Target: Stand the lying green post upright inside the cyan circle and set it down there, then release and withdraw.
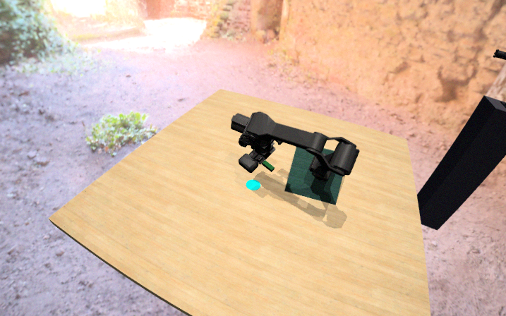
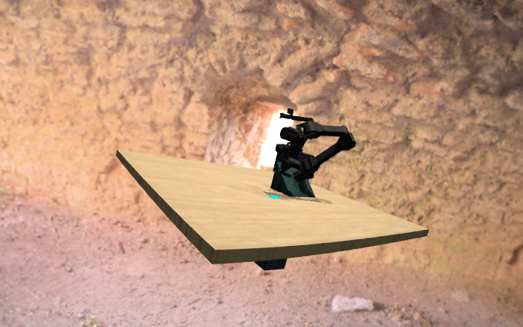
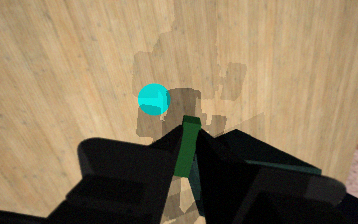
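The green post [image 1: 269, 166] [image 3: 186, 152] is held in the air above the table, tilted and not upright. In the top view it slants down to the right from the fingers. My gripper [image 1: 262, 160] [image 3: 189, 130] is shut on the post. The cyan circle [image 1: 253, 185] [image 2: 274, 196] [image 3: 152, 95] lies flat on the table with nothing standing in it, partly in the arm's shadow. In the wrist view it lies up and left of the post's far end. In the exterior view the post is small and dark against the arm's base.
The wooden table [image 1: 191, 219] [image 2: 222, 219] carries a dark green translucent plate [image 1: 296, 172] around the arm's base, right of the circle in the top view. A tall black pedestal [image 1: 471, 153] stands beyond the table's right edge. The arm's shadow falls near the circle.
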Robot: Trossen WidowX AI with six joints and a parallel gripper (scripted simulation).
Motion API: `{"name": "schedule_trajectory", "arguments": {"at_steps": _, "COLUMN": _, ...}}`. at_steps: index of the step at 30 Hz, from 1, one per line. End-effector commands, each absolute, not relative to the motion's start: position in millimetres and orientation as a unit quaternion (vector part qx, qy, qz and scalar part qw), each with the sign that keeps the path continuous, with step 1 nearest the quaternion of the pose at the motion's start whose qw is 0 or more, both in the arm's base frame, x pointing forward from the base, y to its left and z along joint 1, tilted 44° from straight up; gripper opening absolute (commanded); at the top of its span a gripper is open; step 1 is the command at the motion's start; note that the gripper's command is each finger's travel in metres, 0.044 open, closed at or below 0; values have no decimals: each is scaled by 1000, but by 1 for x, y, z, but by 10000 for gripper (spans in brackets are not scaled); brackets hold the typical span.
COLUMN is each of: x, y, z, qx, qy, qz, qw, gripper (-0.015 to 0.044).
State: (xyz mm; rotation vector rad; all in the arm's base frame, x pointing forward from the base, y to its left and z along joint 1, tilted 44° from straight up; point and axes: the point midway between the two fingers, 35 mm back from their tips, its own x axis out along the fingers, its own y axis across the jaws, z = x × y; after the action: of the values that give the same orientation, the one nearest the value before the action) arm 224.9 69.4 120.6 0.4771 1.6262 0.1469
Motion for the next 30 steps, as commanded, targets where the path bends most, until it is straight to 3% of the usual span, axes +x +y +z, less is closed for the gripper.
{"name": "schedule_trajectory", "arguments": {"at_steps": 1, "x": 223, "y": 69, "z": 119, "qx": 204, "qy": 714, "qz": 54, "qw": 668, "gripper": 23}}
{"name": "schedule_trajectory", "arguments": {"at_steps": 30, "x": 219, "y": 70, "z": 113, "qx": 168, "qy": 670, "qz": 7, "qw": 723, "gripper": 23}}
